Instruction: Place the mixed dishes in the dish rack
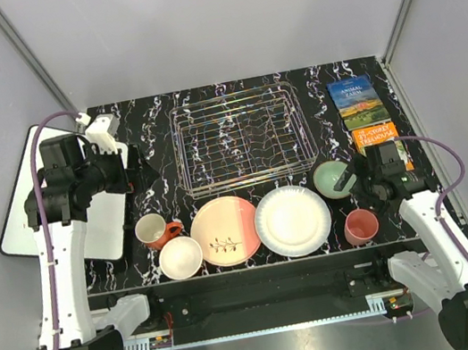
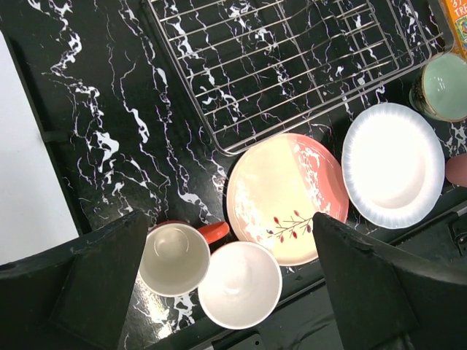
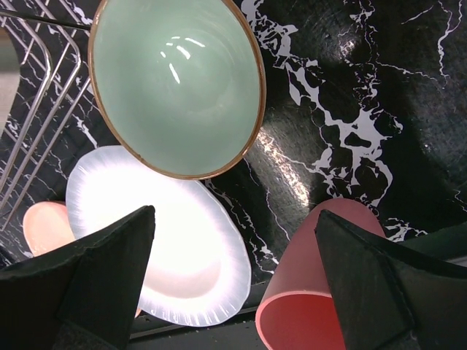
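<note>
Dish rack (image 1: 241, 137) sits mid-tabletop, toward the far edge. All dishes lie on the tabletop along the near edge, L to R: orange-red mug (image 1: 152, 231), white bowl (image 1: 181, 258), pink-and-cream plate (image 1: 225, 230), white plate (image 1: 293, 220), pink cup (image 1: 361, 227). Mint-green bowl (image 1: 331, 180) is just behind, btwn white plate & cup. Left gripper (image 1: 136, 172) hangs near the left edge, jaws wide apart, empty. Right gripper (image 1: 350, 180) hovers just beside the mint-green bowl, jaws apart too, empty.

Robot lab cell: grey walls (image 1: 215, 15), alu frame posts (image 1: 24, 49), 2 arms (image 1: 59, 260) bolted to table (image 1: 148, 126) edge.
</note>
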`<act>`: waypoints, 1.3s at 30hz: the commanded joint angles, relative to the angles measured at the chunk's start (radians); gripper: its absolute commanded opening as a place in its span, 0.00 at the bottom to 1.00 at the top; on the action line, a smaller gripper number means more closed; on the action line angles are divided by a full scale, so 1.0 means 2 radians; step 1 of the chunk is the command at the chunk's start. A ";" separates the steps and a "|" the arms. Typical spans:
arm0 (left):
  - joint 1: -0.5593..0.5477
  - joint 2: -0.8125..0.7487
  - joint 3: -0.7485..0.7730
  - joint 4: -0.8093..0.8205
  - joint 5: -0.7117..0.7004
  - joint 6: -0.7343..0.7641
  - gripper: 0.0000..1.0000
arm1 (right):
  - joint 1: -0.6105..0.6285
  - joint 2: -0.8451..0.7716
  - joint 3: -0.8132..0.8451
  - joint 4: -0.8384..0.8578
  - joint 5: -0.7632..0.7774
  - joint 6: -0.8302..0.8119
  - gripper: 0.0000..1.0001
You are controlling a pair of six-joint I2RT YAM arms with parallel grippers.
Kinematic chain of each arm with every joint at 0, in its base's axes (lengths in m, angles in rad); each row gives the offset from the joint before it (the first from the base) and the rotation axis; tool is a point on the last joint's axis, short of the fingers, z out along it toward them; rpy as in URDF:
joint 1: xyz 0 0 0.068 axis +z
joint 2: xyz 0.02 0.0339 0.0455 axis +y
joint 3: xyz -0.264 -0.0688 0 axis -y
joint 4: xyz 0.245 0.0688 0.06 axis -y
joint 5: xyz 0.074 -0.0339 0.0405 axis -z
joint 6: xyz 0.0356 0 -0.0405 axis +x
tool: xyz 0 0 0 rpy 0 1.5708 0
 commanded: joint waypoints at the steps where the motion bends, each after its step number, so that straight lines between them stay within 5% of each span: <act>1: -0.001 -0.010 -0.009 0.030 0.002 -0.008 0.99 | 0.000 -0.021 -0.006 0.003 0.000 0.023 0.97; 19: -0.001 -0.020 -0.021 0.034 0.000 0.003 0.99 | 0.000 0.134 0.005 0.126 0.111 0.013 0.95; 30: 0.000 -0.021 -0.038 0.044 -0.002 0.013 0.99 | 0.000 0.169 -0.019 0.174 0.123 0.006 0.65; 39: -0.001 -0.029 -0.040 0.047 -0.010 0.013 0.99 | 0.000 0.206 -0.006 0.174 0.108 -0.002 0.59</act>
